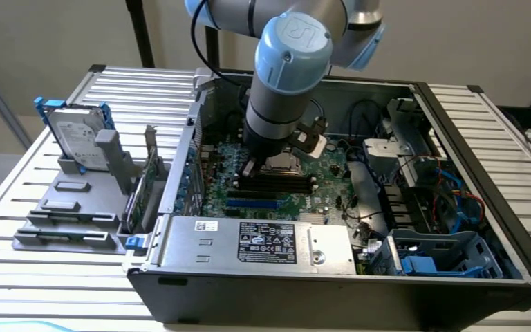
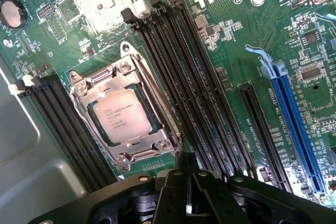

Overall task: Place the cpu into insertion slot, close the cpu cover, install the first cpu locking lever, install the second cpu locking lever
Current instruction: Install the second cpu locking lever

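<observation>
Over the open case in the exterior view, the arm is holding the gripper (image 1: 267,164) low above the board (image 1: 325,183). At the wrist view's centre, the cpu (image 2: 122,116) is sitting in the slot (image 2: 79,109), cover (image 2: 146,88) closed; fingers (image 2: 187,203) pressed together, empty. Judged step: levers, calling for precise alignment.

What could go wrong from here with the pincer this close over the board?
1. The cpu sits in the slot under the cover, and the pincer hangs beside it; a skewed descent could scrape the cover.
2. Memory slots flank the socket closely, so a sideways move could hit their latches.
</observation>
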`<move>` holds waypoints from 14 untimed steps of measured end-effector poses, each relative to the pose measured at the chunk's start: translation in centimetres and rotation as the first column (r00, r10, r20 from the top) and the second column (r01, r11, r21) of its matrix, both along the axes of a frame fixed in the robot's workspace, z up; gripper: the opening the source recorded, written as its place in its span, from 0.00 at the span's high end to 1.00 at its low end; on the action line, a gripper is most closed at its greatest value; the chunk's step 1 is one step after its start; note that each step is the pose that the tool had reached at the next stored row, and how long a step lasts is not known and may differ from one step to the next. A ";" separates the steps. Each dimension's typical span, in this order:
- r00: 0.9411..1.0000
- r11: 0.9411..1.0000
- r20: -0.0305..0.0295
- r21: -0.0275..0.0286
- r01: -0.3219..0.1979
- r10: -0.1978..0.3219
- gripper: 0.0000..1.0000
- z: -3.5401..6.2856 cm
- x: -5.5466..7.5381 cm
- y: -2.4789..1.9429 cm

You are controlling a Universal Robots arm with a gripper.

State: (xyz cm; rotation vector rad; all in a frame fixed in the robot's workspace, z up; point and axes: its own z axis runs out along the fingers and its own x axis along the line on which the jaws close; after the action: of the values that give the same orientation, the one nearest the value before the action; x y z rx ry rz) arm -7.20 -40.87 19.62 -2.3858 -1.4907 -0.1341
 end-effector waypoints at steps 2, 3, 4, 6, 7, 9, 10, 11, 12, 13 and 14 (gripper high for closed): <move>1.000 1.000 0.000 0.000 0.000 0.000 0.89 -0.06 0.0 0.07; 1.000 1.000 0.000 0.000 0.000 0.000 0.89 -0.08 0.0 0.09; 1.000 1.000 0.000 0.000 0.000 0.000 0.89 -0.11 0.0 0.10; 1.000 1.000 0.000 -0.002 0.000 0.000 0.89 -0.17 0.0 0.12; 1.000 1.000 0.000 -0.002 0.000 0.000 0.89 -0.20 0.0 0.14; 1.000 1.000 0.000 -0.004 0.000 0.000 0.89 -0.26 0.0 0.23; 1.000 1.000 0.000 -0.004 0.000 0.000 0.89 -0.26 0.0 0.30; 1.000 1.000 0.000 -0.004 0.000 0.000 0.89 -0.26 0.0 0.36; 1.000 1.000 0.000 -0.005 0.000 0.000 0.89 -0.27 0.0 0.40; 1.000 1.000 0.000 -0.007 0.000 0.000 0.89 -0.28 0.0 0.43; 1.000 1.000 0.000 -0.011 0.000 0.000 0.89 -0.29 0.0 0.46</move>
State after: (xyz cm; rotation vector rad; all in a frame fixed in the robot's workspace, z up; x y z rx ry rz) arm -7.23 -40.41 19.33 -2.3944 -1.4953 -0.1265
